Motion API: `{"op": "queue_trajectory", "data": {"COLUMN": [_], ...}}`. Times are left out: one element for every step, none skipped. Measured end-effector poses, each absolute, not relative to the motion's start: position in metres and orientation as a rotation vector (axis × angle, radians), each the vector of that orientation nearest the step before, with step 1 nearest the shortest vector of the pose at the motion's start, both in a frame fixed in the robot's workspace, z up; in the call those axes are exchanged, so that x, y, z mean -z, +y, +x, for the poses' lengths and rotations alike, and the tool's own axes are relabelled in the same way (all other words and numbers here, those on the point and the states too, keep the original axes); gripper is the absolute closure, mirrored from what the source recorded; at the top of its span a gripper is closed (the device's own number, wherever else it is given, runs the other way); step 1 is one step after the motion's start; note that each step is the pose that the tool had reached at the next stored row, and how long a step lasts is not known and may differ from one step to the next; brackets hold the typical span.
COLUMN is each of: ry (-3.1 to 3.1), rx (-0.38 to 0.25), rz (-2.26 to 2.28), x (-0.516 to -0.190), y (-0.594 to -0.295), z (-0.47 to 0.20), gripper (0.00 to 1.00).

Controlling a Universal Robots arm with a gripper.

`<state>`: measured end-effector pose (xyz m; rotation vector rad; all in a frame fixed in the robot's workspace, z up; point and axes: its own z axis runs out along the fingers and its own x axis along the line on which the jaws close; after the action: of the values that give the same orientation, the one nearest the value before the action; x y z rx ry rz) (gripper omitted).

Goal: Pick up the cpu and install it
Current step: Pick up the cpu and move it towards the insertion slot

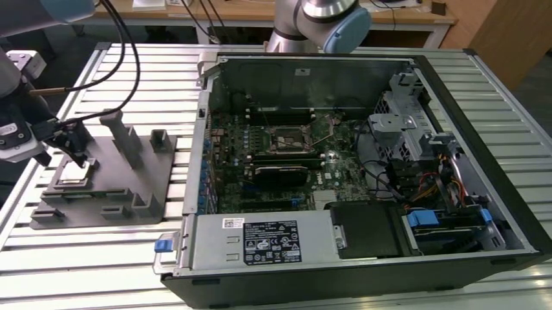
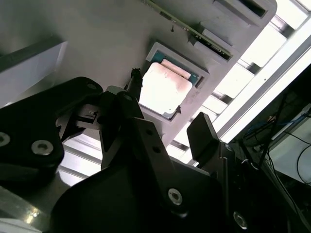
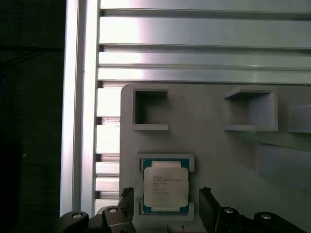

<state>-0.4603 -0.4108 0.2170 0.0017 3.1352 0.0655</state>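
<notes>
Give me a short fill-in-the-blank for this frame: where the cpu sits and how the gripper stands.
1. The cpu lies in a recess of the ___ fixture.
2. The gripper is ___, with one finger on each side of the cpu.
3. In the exterior view, the fixture stands to the ___ of the case.

Missing words: grey; open; left.
</notes>
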Motion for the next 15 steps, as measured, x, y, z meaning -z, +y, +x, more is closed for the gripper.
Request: {"op": "queue_trajectory", "data": {"ry": [3.135, 3.135, 3.135, 3.135, 3.135, 3.135, 3.135, 3.135, 3.135, 3.135, 3.135, 3.135, 3.135, 3.135, 3.135], "rx": [-0.065, -0.066, -0.066, -0.066, -0.066, -0.066, -0.066, -0.066, -0.066, -0.066, -0.066, -0.066, -0.066, -0.066, -0.066], "rz": [0.002, 0.002, 0.002, 0.002, 0.002, 0.002, 0.002, 0.003, 0.003, 0.003, 0.004, 0.004, 0.004, 0.004, 0.004], "x": [-0.216, -0.214, -0.213, -0.211, -0.210, -0.209, -0.207, -0.206, -0.205, -0.204, -0.203, -0.202, -0.201, -0.200, -0.199], "y": [-0.411, -0.411, -0.411, -0.411, -0.411, -0.411, -0.410, -0.410, -0.410, -0.410, -0.410, -0.410, -0.410, -0.410, -0.410], "z": [-0.460, -0.460, -0.460, -0.460, -0.460, -0.460, -0.460, -0.460, -0.460, -0.460, -0.460, -0.460, -0.460, -0.460, -0.460], "gripper": [0.36, 0.36, 0.36, 0.36, 0.36, 0.36, 0.36, 0.36, 0.36, 0.36, 0.36, 0.36, 0.36, 0.36, 0.36]}}
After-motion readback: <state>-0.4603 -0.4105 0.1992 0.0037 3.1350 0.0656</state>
